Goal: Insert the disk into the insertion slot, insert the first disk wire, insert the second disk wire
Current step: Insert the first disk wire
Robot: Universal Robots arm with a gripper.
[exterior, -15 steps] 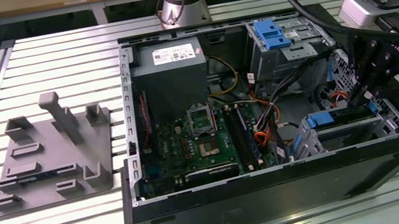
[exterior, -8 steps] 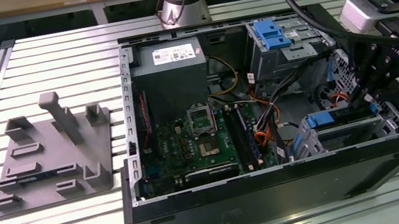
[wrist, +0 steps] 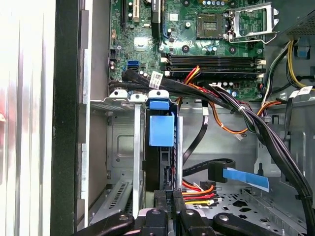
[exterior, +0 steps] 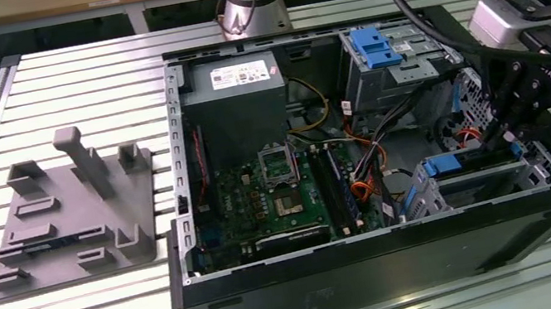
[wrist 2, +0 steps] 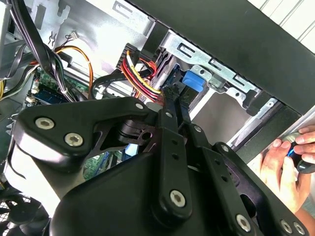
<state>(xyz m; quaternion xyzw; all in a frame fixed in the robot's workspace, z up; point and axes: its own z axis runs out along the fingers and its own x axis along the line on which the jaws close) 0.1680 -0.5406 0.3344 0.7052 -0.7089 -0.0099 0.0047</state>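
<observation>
The disk [wrist: 161,132], its blue frame handle showing, sits on edge inside the insertion slot [wrist: 120,147], a silver metal cage in the open computer case. In the exterior view the disk [exterior: 445,165] and slot [exterior: 487,179] lie at the case's near right corner. My gripper [wrist: 172,197] hangs just behind the disk's rear end, shut on the black connector of a red, yellow and black disk wire [wrist: 199,189]. In the second wrist view the fingertips [wrist 2: 167,98] pinch that wire [wrist 2: 140,73] beside the blue frame [wrist 2: 192,83]. My gripper [exterior: 497,138] reaches into the case.
A black flat cable with a blue tag [wrist: 243,178] lies loose beside the held wire. A taller grey cage with a blue latch [exterior: 375,45], the motherboard [exterior: 272,197] and cable bundles crowd the case. A grey fixture plate [exterior: 73,213] lies at the exterior view's left. A person's hand [wrist 2: 283,167] is outside the case wall.
</observation>
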